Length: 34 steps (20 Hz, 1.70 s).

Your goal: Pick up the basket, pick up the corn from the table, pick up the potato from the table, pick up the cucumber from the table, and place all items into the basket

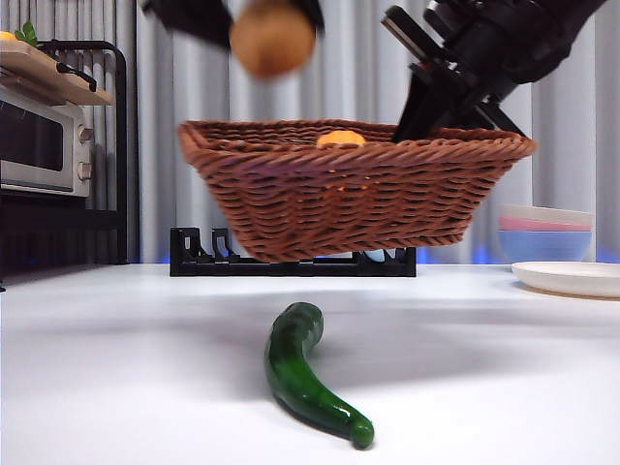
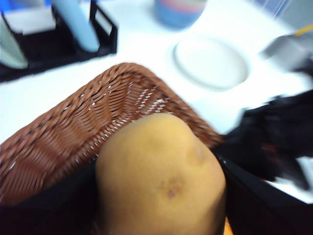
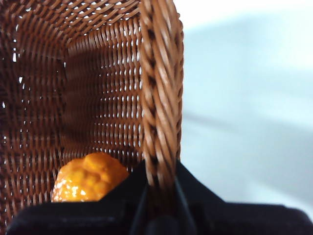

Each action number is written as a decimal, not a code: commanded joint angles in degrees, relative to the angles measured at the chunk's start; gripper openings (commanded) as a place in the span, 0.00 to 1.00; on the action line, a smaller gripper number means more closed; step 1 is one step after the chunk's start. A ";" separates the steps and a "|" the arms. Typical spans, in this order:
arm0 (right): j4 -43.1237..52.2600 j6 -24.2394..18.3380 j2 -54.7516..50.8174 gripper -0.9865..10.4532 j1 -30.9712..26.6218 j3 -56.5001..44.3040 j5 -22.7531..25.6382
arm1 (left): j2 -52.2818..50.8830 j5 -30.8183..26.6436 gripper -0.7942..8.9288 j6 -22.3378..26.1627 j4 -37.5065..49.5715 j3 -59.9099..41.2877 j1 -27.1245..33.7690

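My right gripper (image 3: 159, 191) is shut on the braided rim of the brown wicker basket (image 1: 354, 189) and holds it above the table; it shows in the front view (image 1: 426, 116) at the basket's right rim. The orange-yellow corn (image 3: 88, 178) lies inside the basket, its top peeking over the rim (image 1: 341, 139). My left gripper (image 2: 161, 196) is shut on the tan potato (image 2: 161, 176) and holds it above the basket (image 2: 98, 127), high in the front view (image 1: 272, 37). The green cucumber (image 1: 305, 373) lies on the white table (image 1: 116, 368) in front.
A black rack (image 1: 203, 257) stands behind the basket. A white plate (image 1: 572, 278) and stacked bowls (image 1: 544, 232) are at the right. A microwave (image 1: 44, 145) on a shelf stands at the left.
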 commanded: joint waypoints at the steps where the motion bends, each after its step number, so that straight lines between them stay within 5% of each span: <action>1: 0.74 0.28 0.02 0.08 0.61 0.39 -0.57 | 6.16 -0.92 0.07 1.81 -1.60 -0.26 1.07; 4: -0.02 0.63 0.02 0.08 0.59 0.39 -0.57 | 9.11 -1.09 0.12 1.79 -4.48 -0.26 1.18; 7: -0.11 0.63 0.02 0.08 0.57 0.39 -0.55 | 9.14 -1.60 0.64 1.73 -4.24 -0.26 1.16; 8: -0.13 0.66 0.02 0.08 0.57 0.39 -0.55 | 9.14 -1.51 0.69 1.64 -4.28 -0.26 1.16; 14: -0.15 0.66 0.02 0.08 0.59 0.39 -0.50 | 8.83 1.55 0.69 0.44 -6.49 1.64 0.63; 18: 1.40 0.39 0.02 0.08 -0.52 0.39 -0.11 | 3.89 2.43 0.69 1.49 -17.81 9.18 -1.18; 27: 5.18 1.79 0.02 0.08 -13.90 0.39 -0.70 | -12.33 -1.84 0.69 1.46 -40.24 9.66 -7.61; 31: 5.09 1.77 0.02 0.08 -17.25 0.39 -0.70 | -13.66 -5.40 0.69 -5.57 -33.64 -2.99 -14.38; 34: 4.92 1.73 0.02 0.08 -17.59 0.39 -0.70 | -12.57 -7.78 0.69 -13.11 -19.91 -15.30 -16.28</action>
